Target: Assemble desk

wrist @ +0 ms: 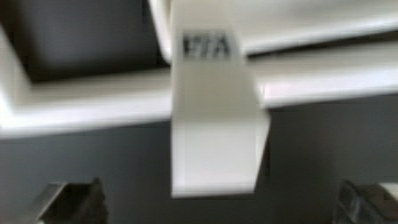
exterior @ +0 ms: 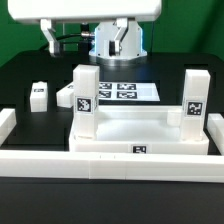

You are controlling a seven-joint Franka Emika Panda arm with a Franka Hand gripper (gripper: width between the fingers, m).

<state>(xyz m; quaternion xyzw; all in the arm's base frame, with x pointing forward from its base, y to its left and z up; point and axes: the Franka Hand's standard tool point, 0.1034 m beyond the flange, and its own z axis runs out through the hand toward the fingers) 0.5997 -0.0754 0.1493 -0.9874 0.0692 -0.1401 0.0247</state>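
Nearest the exterior camera runs the long border rail (exterior: 110,168). Just behind it lies the desk tabletop (exterior: 120,130), with the first upright leg (exterior: 85,100) at its eight o'clock corner and the second upright leg (exterior: 195,100) at its four o'clock corner. Two loose legs (exterior: 38,95) (exterior: 65,97) sit at nine o'clock, and the marker board (exterior: 120,90) at twelve. The gripper (wrist: 219,200) hangs above, its fingertips (wrist: 71,200) spread wide and holding nothing.

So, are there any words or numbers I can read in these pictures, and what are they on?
No words, numbers or brands to read anywhere.
Only black-white pattern tags, not text: on the standing legs, the loose leg, the tabletop and the marker board.
Wrist view: the tag on the near leg is blurred.
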